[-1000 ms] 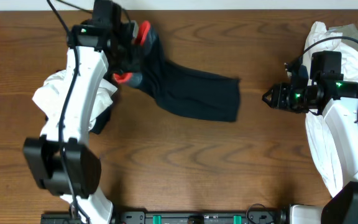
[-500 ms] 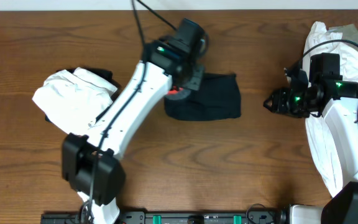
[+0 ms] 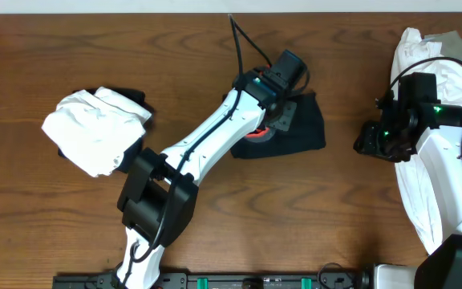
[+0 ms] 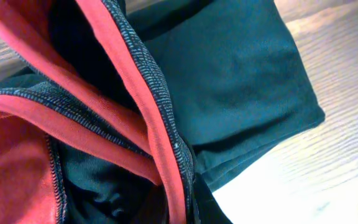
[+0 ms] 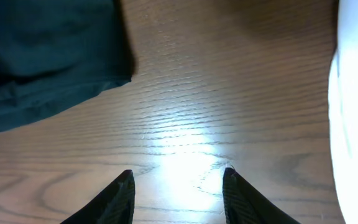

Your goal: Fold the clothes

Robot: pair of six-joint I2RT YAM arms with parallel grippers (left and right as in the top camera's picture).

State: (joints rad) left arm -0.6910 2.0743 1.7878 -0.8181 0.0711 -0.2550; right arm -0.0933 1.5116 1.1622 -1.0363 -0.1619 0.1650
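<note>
Navy garment [image 3: 305, 128] with red lining [image 4: 11, 174] lies doubled on itself at the centre of the wooden worktop [image 3: 46, 48], toward the far edge. Left tool [image 3: 277, 120] sits on its left part. The wrist view is filled with bunched cloth and the fingers are hidden, so its grip cannot be told. Right tool [image 5: 178, 171] is part open, empty, over bare wood near the garment's corner. One white cloth heap [image 3: 95, 128] lies at left. A second white heap [image 3: 443, 177] lies under the right arm.

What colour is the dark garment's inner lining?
Red lining, on a dark teal garment; clearest in left wrist view.
</note>
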